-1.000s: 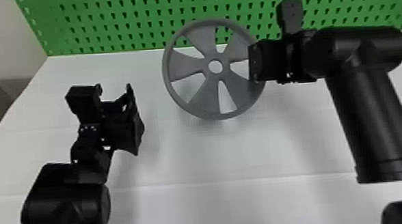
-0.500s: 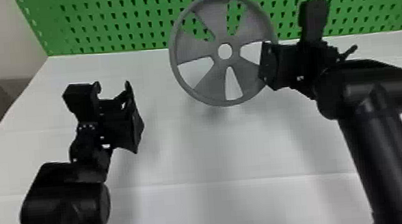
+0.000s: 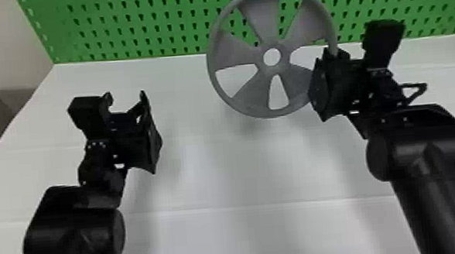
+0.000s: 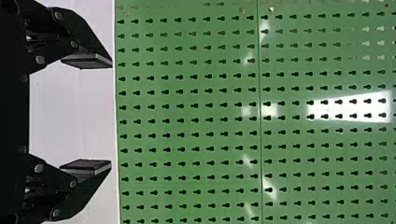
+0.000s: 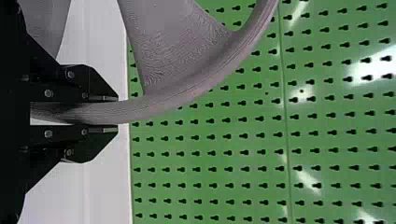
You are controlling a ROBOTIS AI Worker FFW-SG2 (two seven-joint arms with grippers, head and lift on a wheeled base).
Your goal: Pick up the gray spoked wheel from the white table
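Nearest, low in the head view: left arm [image 3: 72, 234] and right arm [image 3: 430, 198], both black. Next, idle above the white table [image 3: 226, 167], the left gripper [image 4: 112, 113], empty, with fingers partly open. Level with that or slightly deeper, the right gripper [image 5: 116, 114], closed on the outer rim of the gray spoked wheel [image 3: 265, 20], with a flat finger against either side.

Beyond the grip, toward the middle of the head view: the wheel's five broad spokes around an open hub hole, face turned to the head camera. Held by the edge nearest the right arm, and, judging by the soft shadow below, clear of the tabletop. Farthest back, behind the upper rim, the green pegboard [image 3: 133, 29].

Likely in the lifting step, with the pick-up all but done. Next, keep the fingers tight, raise a little more, then hold steady. Watch for sagging or twisting about that single rim grip, and for a knock against the pegboard, at a gap impossible to tell from here.
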